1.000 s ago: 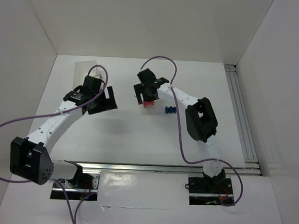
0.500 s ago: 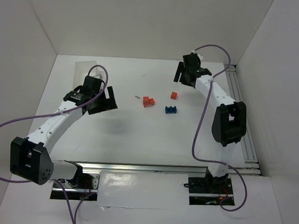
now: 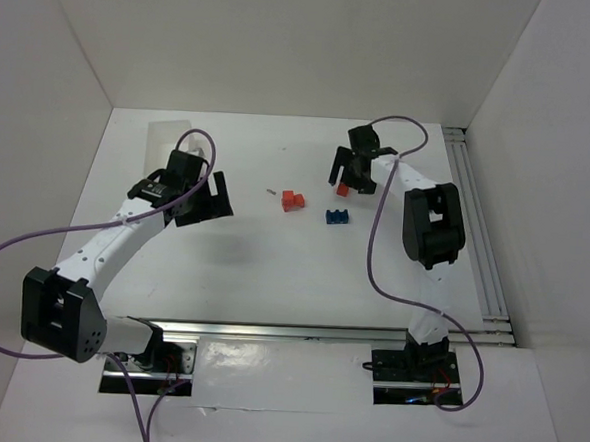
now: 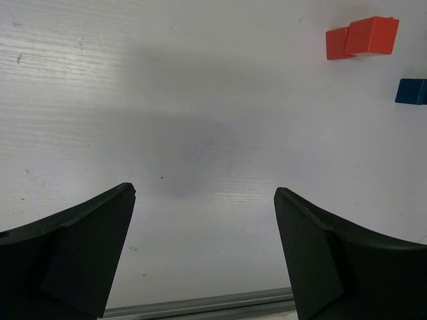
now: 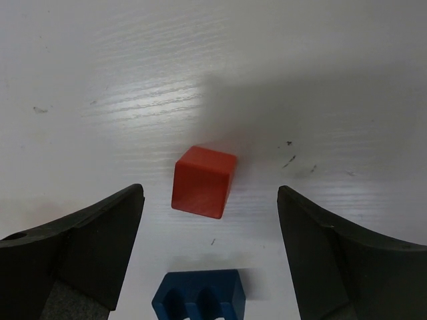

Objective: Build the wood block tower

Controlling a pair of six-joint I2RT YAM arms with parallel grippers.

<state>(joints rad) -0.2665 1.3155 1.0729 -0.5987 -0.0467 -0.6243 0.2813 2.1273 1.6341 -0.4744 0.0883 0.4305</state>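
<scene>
**Fig.** Tower parts unstacked on white table (image 3: 272, 270).

- Blue notched block (image 3: 337, 217): lies flat, notches turned toward R wrist cam.
- Single red-orange cube (image 3: 343, 190): sits just beyond blue block, apart from it. Stands btwn fingers of R gripper (image 3: 352, 174), jaws wide apart, touching neither finger. Partly hidden by gripper body in top view.
- Pair of red-orange blocks (image 3: 293, 202): near blue block, to its left, touching each other. Stacked or side by side: cannot tell.
- Small grey peg-like bit (image 3: 271, 191): farther left of blue block, past pair. Too small to identify.
- L gripper (image 3: 204, 200): well left of blue block, jaws wide apart, empty, over bare table.
- Aluminium rail (image 3: 475, 222): far right of blue block, along table edge.
- Purple cable (image 3: 373, 256): loops along R arm, nearer than blue block.
</scene>
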